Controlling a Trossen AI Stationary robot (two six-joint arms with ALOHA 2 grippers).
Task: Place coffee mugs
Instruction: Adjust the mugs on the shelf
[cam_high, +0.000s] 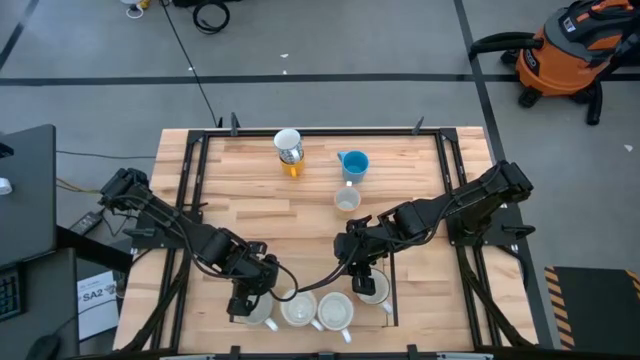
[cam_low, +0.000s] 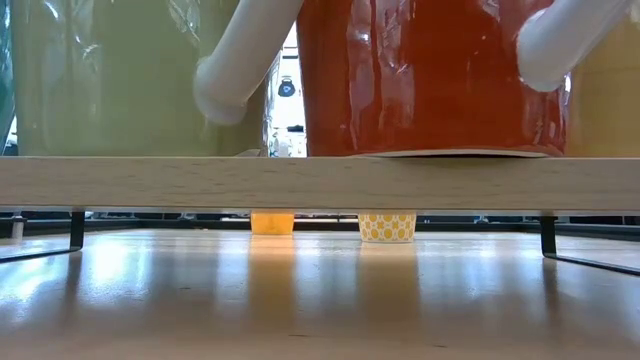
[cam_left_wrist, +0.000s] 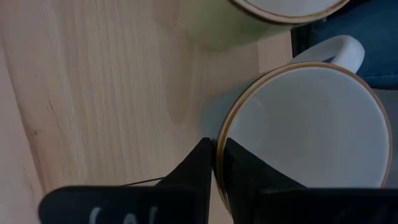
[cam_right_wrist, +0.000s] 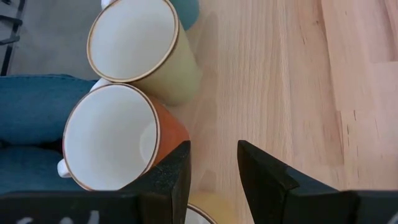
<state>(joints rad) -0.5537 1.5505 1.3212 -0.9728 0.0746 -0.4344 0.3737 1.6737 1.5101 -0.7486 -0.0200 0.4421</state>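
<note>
Wooden tabletop carries a row of mugs at its near edge; left gripper is clenched on a teal mug's rim, while right gripper hangs released beside the red-brown mug.

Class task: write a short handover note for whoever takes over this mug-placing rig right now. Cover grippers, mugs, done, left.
Left gripper: shut on the rim of the teal mug at the near-edge row's left end.
Right gripper: open, holding nothing, hovering at the row's right end.
Done: four mugs lined along the near edge.
Left: blue mug, small cream mug and stacked mugs wait mid-table and far side.
</note>
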